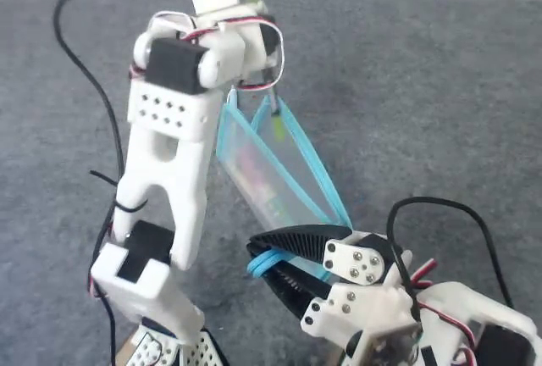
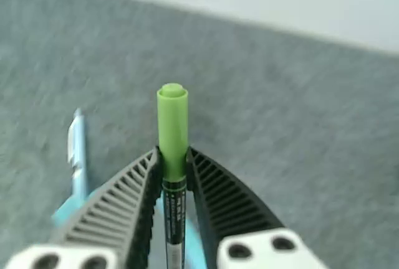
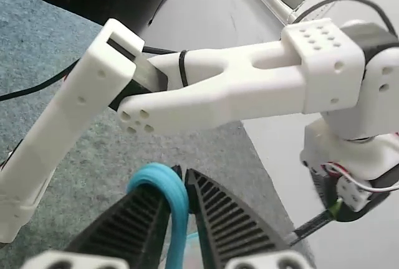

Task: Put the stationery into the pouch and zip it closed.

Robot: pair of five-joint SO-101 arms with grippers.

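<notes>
Pouch (image 1: 279,171) of clear plastic with blue trim hangs tilted above the grey surface (image 1: 440,103) in the high view, stretched between the two arms. The white left arm (image 1: 169,129) rises on one side and bends over the pouch's upper end, where a green pen (image 1: 274,122) points down into the opening. At the lower end the right end effector (image 1: 262,262) has its black ribbed fingers pinching a loop of the blue trim, holding that corner off the surface. In the left wrist view, the left end effector (image 2: 173,155) is pressed together on the pen's barrel, the bright green cap standing out beyond the fingertips, and bits of blue show under the fingers. A pale blue strip (image 2: 76,151) lies to one side, too blurred to identify. In the right wrist view, the right end effector's fingers squeeze the blue loop (image 3: 163,182) between them, the left arm stretches across behind it, and the pen's dark body shows under the left arm's wrist.
</notes>
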